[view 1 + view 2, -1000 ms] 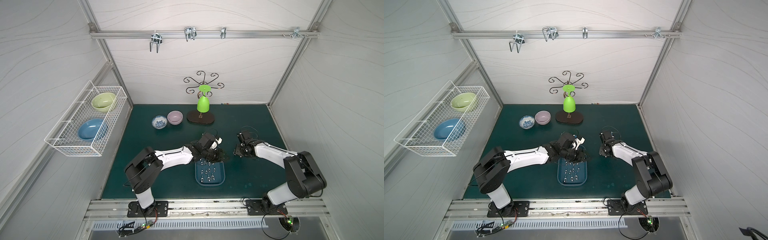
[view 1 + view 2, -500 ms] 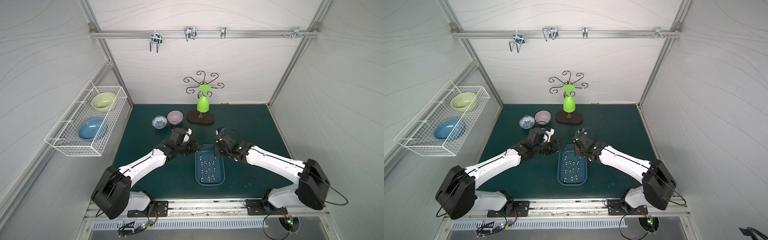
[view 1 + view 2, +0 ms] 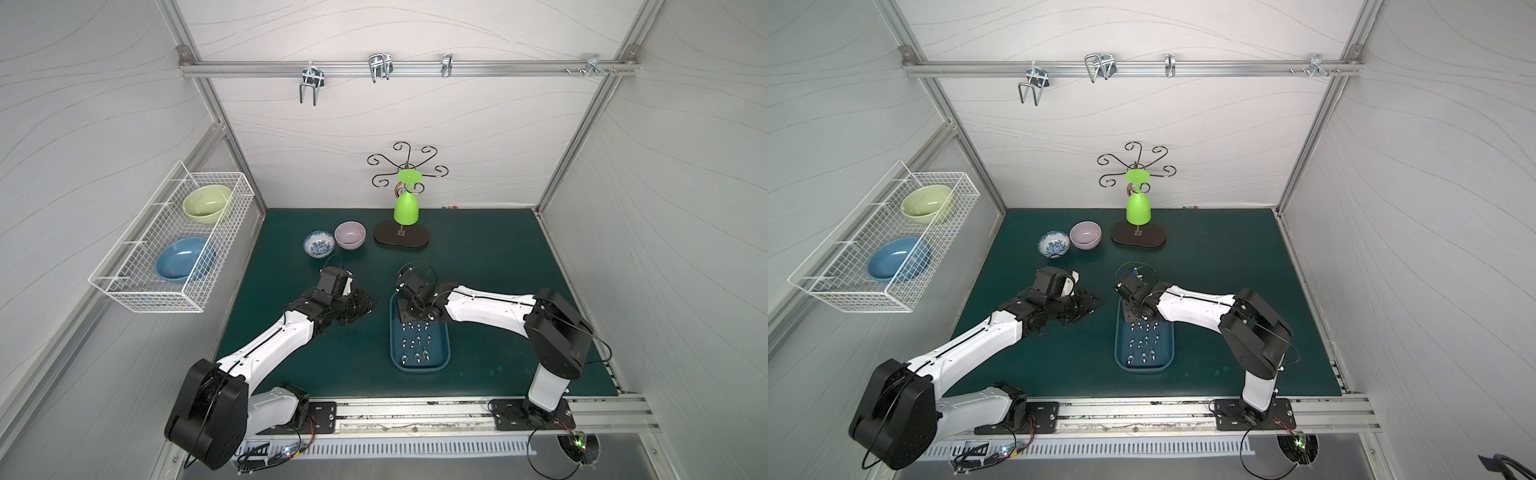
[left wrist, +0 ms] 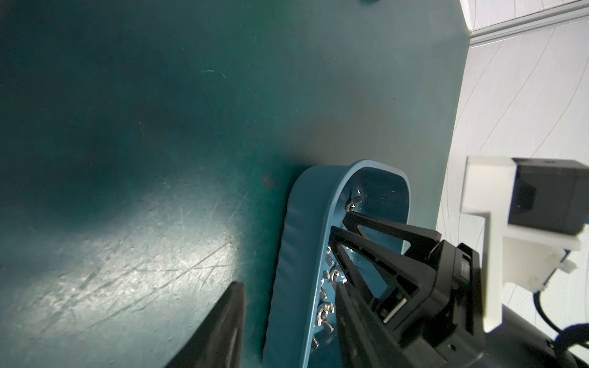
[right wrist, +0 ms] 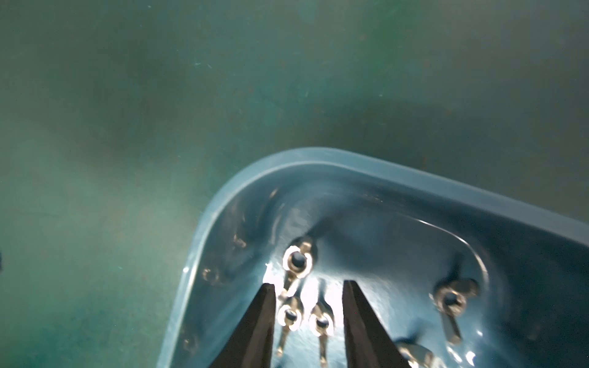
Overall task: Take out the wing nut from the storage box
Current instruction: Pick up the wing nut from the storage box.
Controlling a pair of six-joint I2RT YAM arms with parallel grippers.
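The right claw [image 5: 307,286] has swung over the 12 o'clock end of the shallow blue plastic storage box [image 3: 439,351], parted around two silver wing nuts [image 5: 322,321] inside; left claw [image 3: 370,305] open, empty, at its 10 o'clock.

Right hand [image 3: 1135,312] over the storage box [image 3: 1144,370] (wing nuts [image 3: 1143,356] inside)

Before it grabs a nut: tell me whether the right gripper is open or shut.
Open: the right gripper hangs over the blue box, fingers apart, two wing nuts in the gap.
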